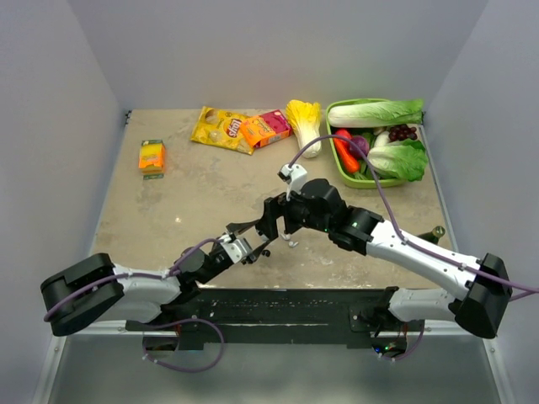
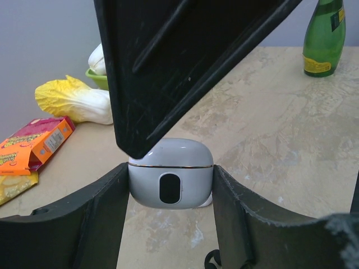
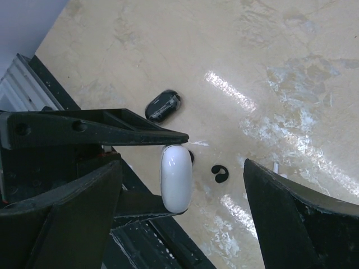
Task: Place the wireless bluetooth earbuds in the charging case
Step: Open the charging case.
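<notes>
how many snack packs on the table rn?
3: small orange box at the left of the table, yellow bag at the back, orange-red box right beside the bag. Others may be hidden.

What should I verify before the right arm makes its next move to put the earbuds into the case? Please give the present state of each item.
1. Charging case clamped in the left gripper: ok.
2. Lid open: not ok, it looks shut.
3. Right gripper open and empty: ok.
4. Right gripper's finger clear of the case: ok, there is a gap between its tip and the lid.
5. Black earbud located: ok, it lies on the table beside the case.
6. White earbuds located: ok, two lie on the table.
</notes>
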